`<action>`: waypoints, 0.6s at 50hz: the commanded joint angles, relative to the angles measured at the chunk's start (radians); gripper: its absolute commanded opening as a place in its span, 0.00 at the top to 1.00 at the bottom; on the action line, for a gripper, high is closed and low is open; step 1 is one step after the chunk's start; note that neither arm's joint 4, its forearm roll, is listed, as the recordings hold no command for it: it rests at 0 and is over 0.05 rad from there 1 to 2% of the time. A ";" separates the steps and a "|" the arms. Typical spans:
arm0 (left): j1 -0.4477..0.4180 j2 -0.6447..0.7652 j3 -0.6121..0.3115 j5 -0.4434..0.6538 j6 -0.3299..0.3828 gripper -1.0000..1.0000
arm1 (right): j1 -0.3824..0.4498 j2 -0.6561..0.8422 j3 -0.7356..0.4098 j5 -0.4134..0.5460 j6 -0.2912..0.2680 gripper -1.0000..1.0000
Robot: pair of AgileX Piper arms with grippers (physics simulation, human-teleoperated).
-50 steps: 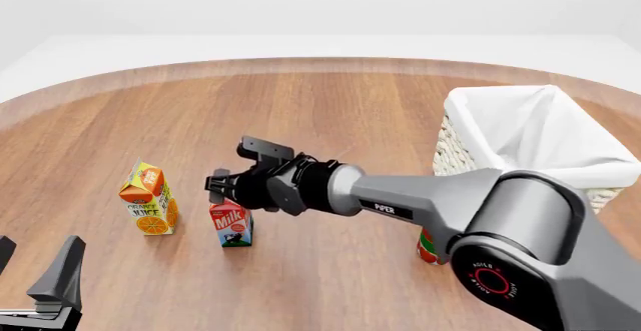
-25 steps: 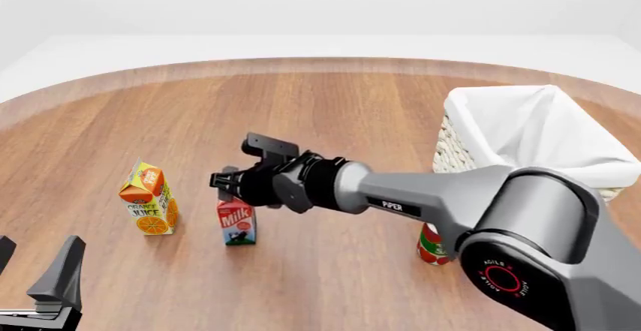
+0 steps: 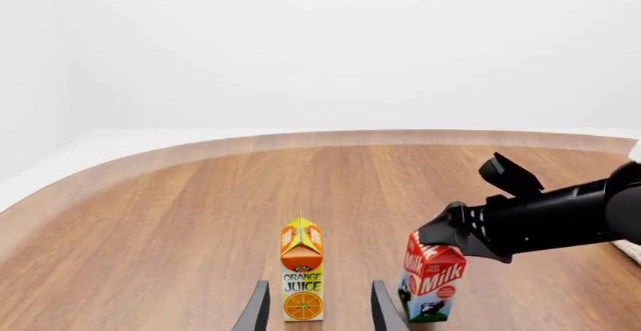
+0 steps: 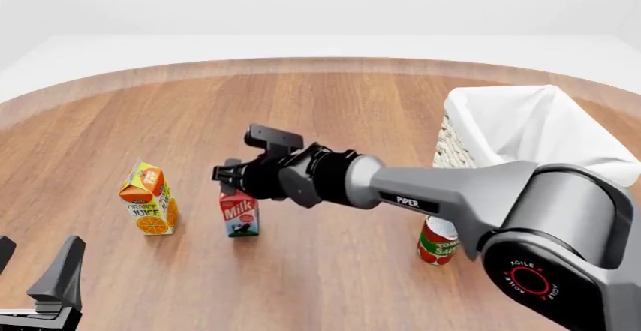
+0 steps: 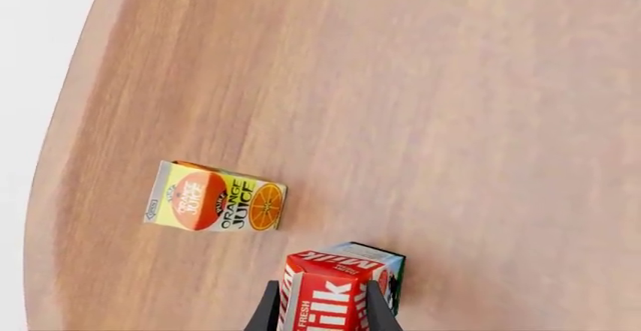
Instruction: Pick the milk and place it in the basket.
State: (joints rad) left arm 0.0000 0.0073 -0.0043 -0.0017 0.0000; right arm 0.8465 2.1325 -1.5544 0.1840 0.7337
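Observation:
The milk, a small carton with a red top, hangs slightly tilted in the front view beside the orange juice carton. My right gripper is shut on its red top. The right wrist view shows the milk pinched between the two fingers of the right gripper. The left wrist view also shows the milk under the right gripper. The basket, cream wicker with a white lining, stands at the right. My left gripper is open and empty at the near left corner.
An orange juice carton stands upright left of the milk, straight ahead of the left gripper's open fingers. A red tomato can stands in front of the basket, partly behind the right arm.
The right gripper has moved slightly right and up with the milk in it, and the carton now tilts. More of the tomato can shows. The left arm has not moved.

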 commanded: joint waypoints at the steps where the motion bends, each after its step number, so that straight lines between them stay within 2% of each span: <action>1: 0.000 0.000 0.000 0.000 0.000 0.00 | -0.007 -0.051 0.001 -0.007 -0.002 1.00; 30: 0.000 0.000 0.000 0.000 0.000 0.00 | -0.046 -0.214 0.071 -0.001 -0.047 1.00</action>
State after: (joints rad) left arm 0.0000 0.0073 -0.0043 -0.0017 0.0000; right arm 0.8164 1.9937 -1.4928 0.1888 0.6959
